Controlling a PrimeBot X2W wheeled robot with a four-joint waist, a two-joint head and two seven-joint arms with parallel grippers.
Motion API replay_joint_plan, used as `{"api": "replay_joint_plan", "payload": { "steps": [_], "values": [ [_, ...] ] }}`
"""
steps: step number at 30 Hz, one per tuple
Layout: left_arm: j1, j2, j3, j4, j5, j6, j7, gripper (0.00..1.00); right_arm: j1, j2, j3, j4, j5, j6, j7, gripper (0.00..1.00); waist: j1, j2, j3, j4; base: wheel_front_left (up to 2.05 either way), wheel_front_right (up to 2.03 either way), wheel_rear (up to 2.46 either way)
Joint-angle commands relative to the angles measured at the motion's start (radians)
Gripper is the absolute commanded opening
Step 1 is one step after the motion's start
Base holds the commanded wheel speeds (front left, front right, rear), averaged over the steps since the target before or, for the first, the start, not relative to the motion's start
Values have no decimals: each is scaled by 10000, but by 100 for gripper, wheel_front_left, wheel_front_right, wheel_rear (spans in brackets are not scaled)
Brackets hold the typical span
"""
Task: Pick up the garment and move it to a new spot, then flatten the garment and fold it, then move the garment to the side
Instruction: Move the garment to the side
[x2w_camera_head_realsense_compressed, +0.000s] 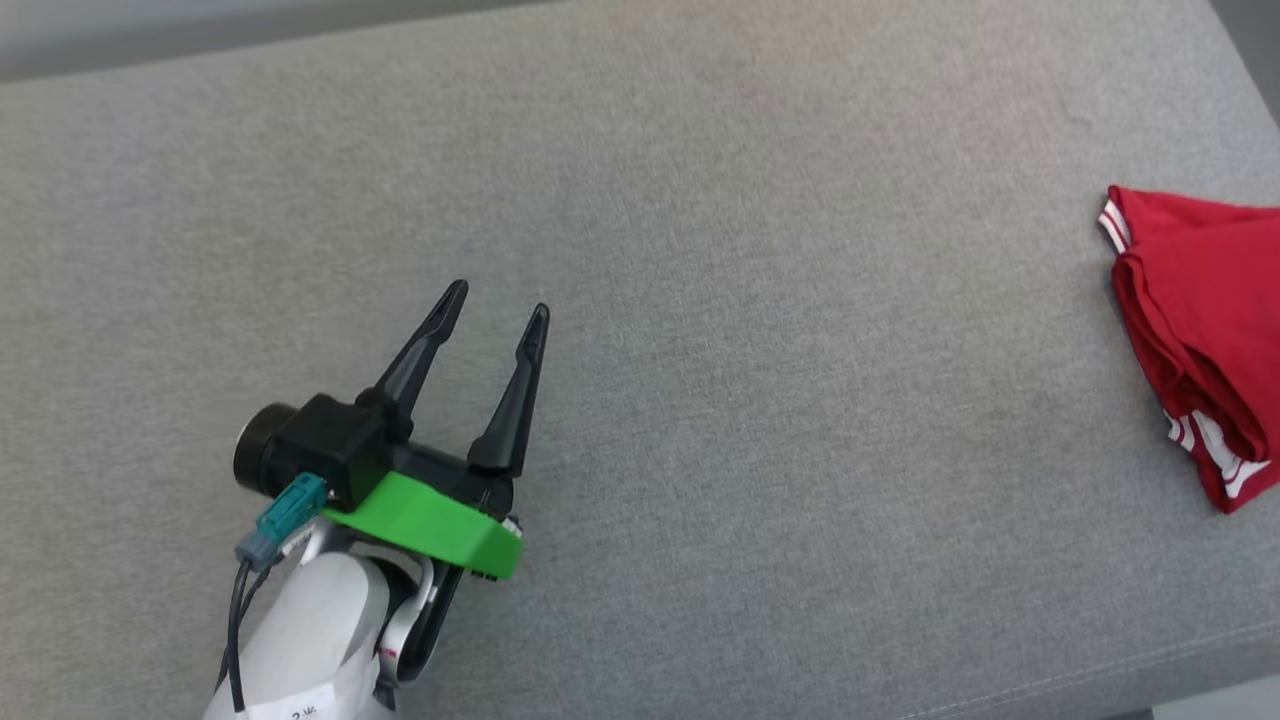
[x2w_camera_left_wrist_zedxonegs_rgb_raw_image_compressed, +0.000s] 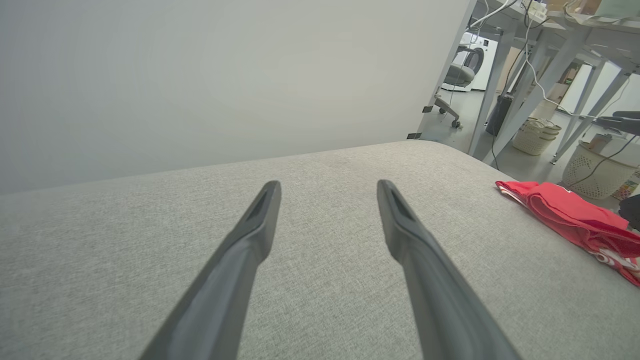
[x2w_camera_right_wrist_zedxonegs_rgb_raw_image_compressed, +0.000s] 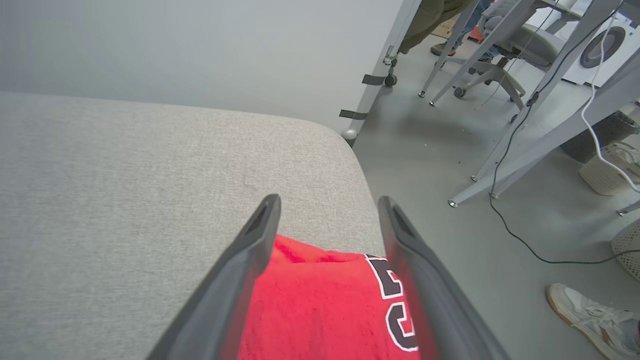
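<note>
The garment (x2w_camera_head_realsense_compressed: 1205, 330), a bright red T-shirt with red-and-white stripe trim, lies folded at the right edge of the grey cushioned surface (x2w_camera_head_realsense_compressed: 700, 250). From the left wrist it appears at the far right as the garment (x2w_camera_left_wrist_zedxonegs_rgb_raw_image_compressed: 575, 215). My left gripper (x2w_camera_head_realsense_compressed: 497, 303) rests open at the lower left, far from the shirt, its fingers (x2w_camera_left_wrist_zedxonegs_rgb_raw_image_compressed: 260, 220) spread with nothing between them. My right gripper (x2w_camera_right_wrist_zedxonegs_rgb_raw_image_compressed: 327, 200) hangs open just above the garment (x2w_camera_right_wrist_zedxonegs_rgb_raw_image_compressed: 320, 305), whose black-and-white printed figures show near the surface's right edge; the fabric lies below the fingers, not pinched.
Past the surface's right edge is grey floor (x2w_camera_right_wrist_zedxonegs_rgb_raw_image_compressed: 450, 165) with metal table legs (x2w_camera_right_wrist_zedxonegs_rgb_raw_image_compressed: 530, 120), a cable, an office chair (x2w_camera_right_wrist_zedxonegs_rgb_raw_image_compressed: 505, 45), pale baskets (x2w_camera_left_wrist_zedxonegs_rgb_raw_image_compressed: 595, 170) and a person's shoe (x2w_camera_right_wrist_zedxonegs_rgb_raw_image_compressed: 590, 310). A pale wall panel (x2w_camera_left_wrist_zedxonegs_rgb_raw_image_compressed: 225, 75) stands behind the surface.
</note>
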Motion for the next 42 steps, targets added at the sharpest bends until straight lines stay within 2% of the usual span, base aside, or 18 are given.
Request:
{"api": "replay_joint_plan", "payload": {
  "steps": [1, 10, 14, 20, 29, 42],
  "values": [
    [224, -90, 144, 52, -54, 41, -53, 100, 320, 232, -14, -455, 299, -9, -119, 100, 1, 0, -1035, 527, 0, 0, 0],
    [1081, -545, 774, 547, -253, 0, -57, 100, 2143, 1872, -288, -2936, 1064, -9, -903, 100, 1, 0, -1952, 1083, 0, 0, 0],
    [1417, -755, 1152, 665, -375, -8, -57, 100, 2821, 2786, -246, -3552, 765, -9, -1233, 100, 1, 0, -2212, 1213, 0, 0, 0],
    [1845, -1043, 1442, 820, -196, -152, -58, 100, 3834, 3881, -305, -3822, 148, -9, -1834, 100, 1, 0, -2548, 1424, 0, 0, 0],
    [2307, -1622, 1891, 1205, 340, -373, -58, 100, 4862, 4873, -250, -3322, -426, -9, -2830, 100, 1, 0, -2708, 1628, 0, 0, 0],
    [2581, -2100, 2658, 1247, 1036, -578, -58, 100, 5127, 5151, -3, -2809, -653, -9, -3192, 100, 1, 0, -2768, 1674, 0, 0, 0]
  ]
}}
